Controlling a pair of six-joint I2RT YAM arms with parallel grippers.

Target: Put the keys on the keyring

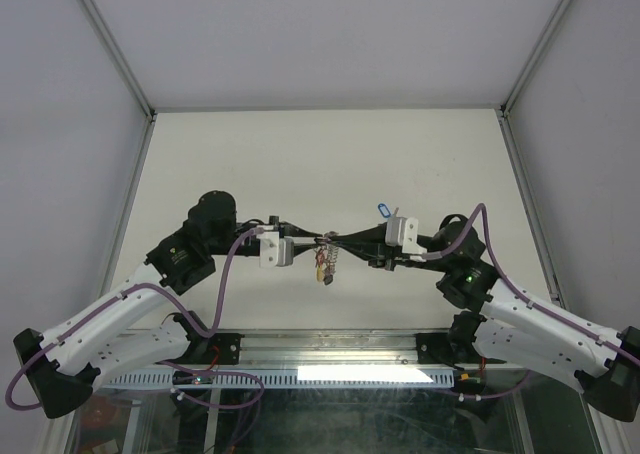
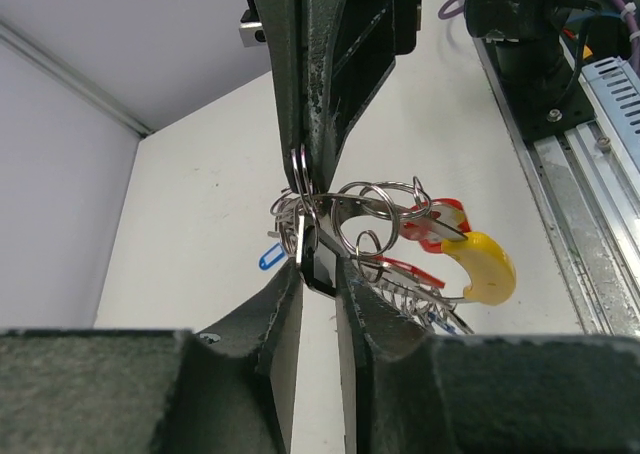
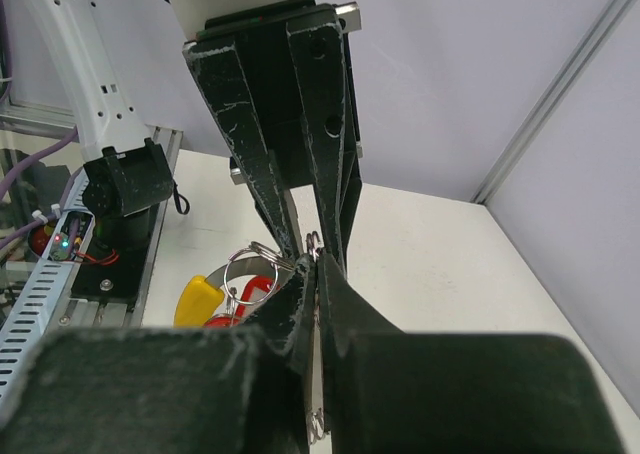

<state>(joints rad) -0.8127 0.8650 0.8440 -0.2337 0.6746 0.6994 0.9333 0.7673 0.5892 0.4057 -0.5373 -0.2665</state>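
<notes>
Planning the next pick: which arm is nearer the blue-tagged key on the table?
Right. The right arm runs close beside the blue-tagged key; the left arm lies across the centre, farther off.

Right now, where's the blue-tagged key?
Top view: the blue-tagged key lies alone on the table, right of centre, just beyond the right arm's white wrist mount, apart from the hanging key bunch.

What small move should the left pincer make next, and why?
Probably open the left pincer further and back it away from the right pincer, leaving the bunch there. Both pincers meet tip to tip above the table; the right clamps the ring's loops, the left is opening beside them.
</notes>
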